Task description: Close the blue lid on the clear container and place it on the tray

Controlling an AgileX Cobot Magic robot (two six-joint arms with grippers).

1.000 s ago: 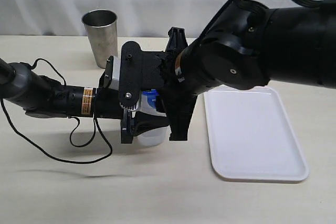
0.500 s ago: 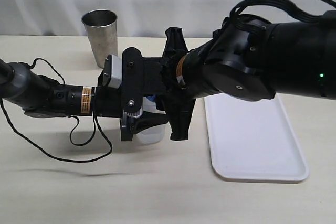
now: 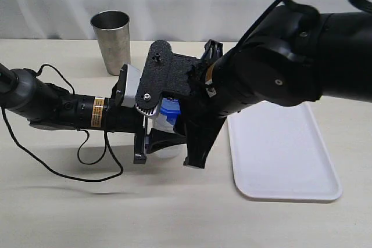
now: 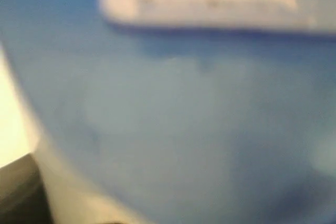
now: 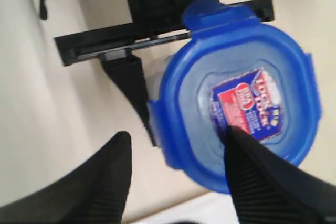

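Observation:
The clear container point(image 3: 167, 151) is held above the table between the two arms, with the blue lid point(image 3: 170, 110) on top. From above, the lid point(image 5: 239, 93) shows its red-and-white sticker and one flap sticking out. My left gripper point(image 3: 152, 143) reaches in from the left and is shut on the container's sides. My right gripper point(image 5: 177, 138) hangs open above it, one finger over the lid's edge and the other over bare table. The left wrist view is filled by a blurred blue surface. The white tray point(image 3: 279, 149) lies to the right.
A steel cup point(image 3: 111, 38) stands at the back left. A black cable point(image 3: 87, 164) loops on the table under the left arm. The tray's rim point(image 5: 210, 209) lies close beside the container.
The right arm's wrist has turned, uncovering more of the blue lid. The left arm and the container have stayed in place.

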